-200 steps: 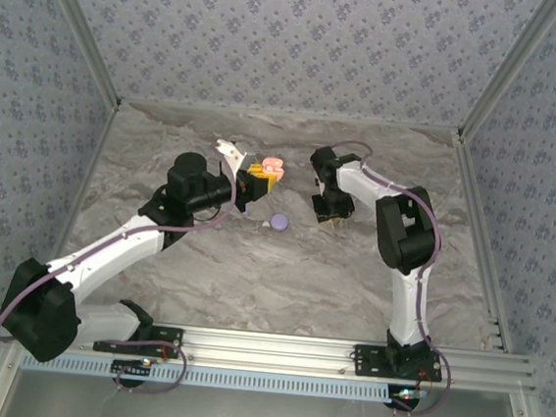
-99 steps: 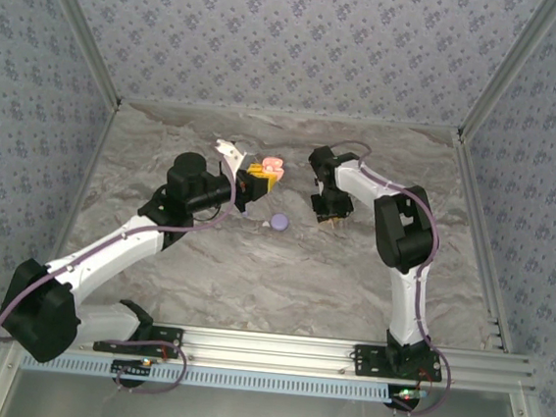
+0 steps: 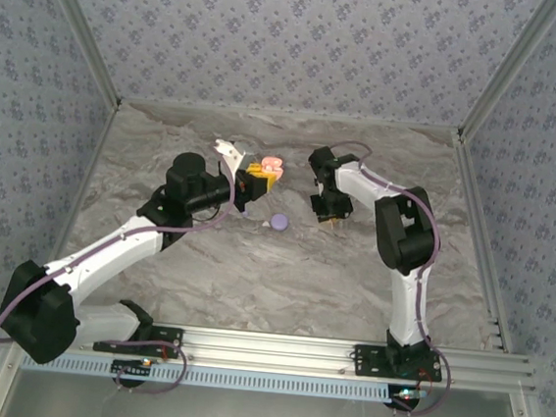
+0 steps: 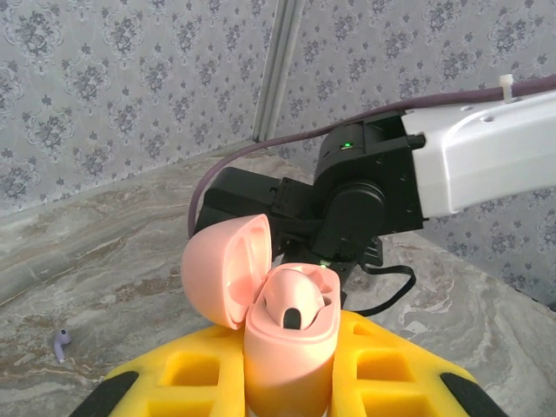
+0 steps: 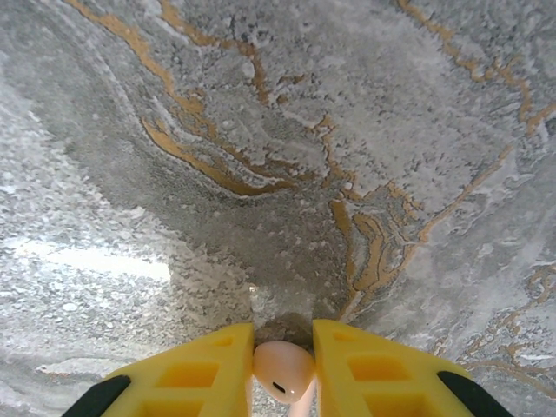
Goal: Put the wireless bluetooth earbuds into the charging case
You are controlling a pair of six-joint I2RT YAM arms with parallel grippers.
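Observation:
My left gripper [image 4: 291, 393] is shut on the pale pink charging case [image 4: 289, 343] and holds it upright above the table. The case's lid [image 4: 224, 271] is swung open to the left, and one pink earbud [image 4: 294, 301] sits in the case. In the top view the case [image 3: 272, 165] hangs at the back middle, on my left gripper [image 3: 261, 175]. My right gripper [image 5: 283, 363] points down at the marble table, and its yellow pads press both sides of a second pink earbud [image 5: 282, 373]. Seen from above, my right gripper [image 3: 333, 220] stands low, right of the case.
A lilac disc [image 3: 279, 222] lies on the table between the two grippers. A small lilac earbud [image 4: 61, 344] lies on the table to the left below the case. The right arm's black wrist [image 4: 347, 195] is close behind the case. Patterned walls enclose the table.
My right gripper's jaws have closed in on the pink earbud. The left gripper and the case have stayed where they were.

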